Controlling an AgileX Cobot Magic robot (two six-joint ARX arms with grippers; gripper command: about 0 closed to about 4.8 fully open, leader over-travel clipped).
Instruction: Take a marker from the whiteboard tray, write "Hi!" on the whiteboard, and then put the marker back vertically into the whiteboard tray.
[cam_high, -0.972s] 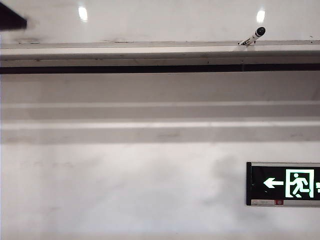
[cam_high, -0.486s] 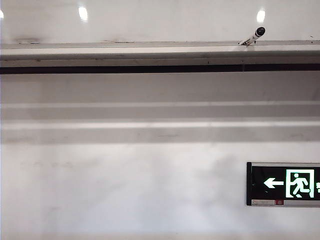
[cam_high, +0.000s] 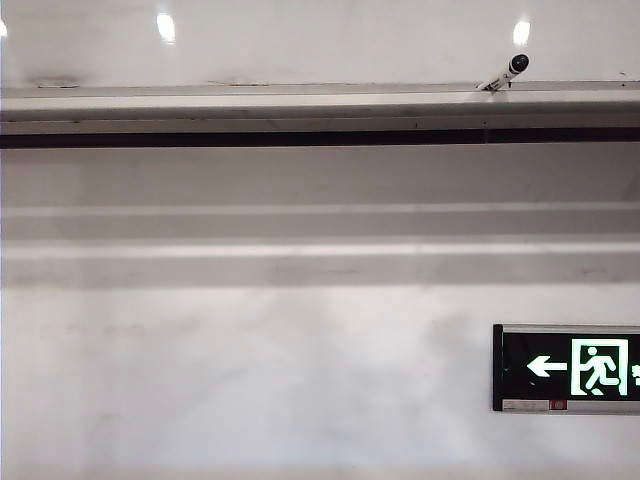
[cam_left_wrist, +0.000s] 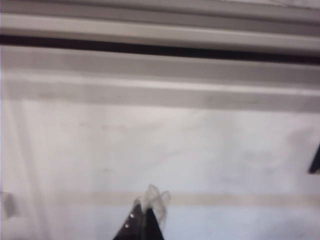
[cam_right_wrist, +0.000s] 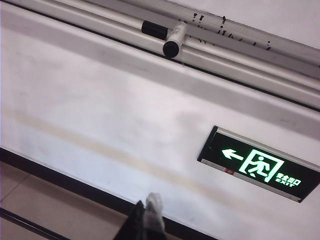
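The marker (cam_high: 503, 73) leans tilted at the right end of the whiteboard tray (cam_high: 250, 100), black cap up against the whiteboard (cam_high: 320, 45). In the right wrist view the marker (cam_right_wrist: 175, 39) points its cap at the camera from the tray (cam_right_wrist: 240, 57). My right gripper (cam_right_wrist: 148, 207) is shut on nothing, low and far from the marker. In the left wrist view my left gripper (cam_left_wrist: 149, 202) hangs shut and empty, well below the tray (cam_left_wrist: 150, 30). Neither gripper shows in the exterior view.
A lit green exit sign (cam_high: 570, 367) hangs on the wall under the tray, to the right; the right wrist view shows this exit sign (cam_right_wrist: 260, 164) too. A short black cylinder (cam_right_wrist: 154, 29) lies on the tray beside the marker. Pale wall mouldings run below the tray.
A dark part of the left arm that showed at the exterior view's top left corner has left that view. The marker has stayed where it was.
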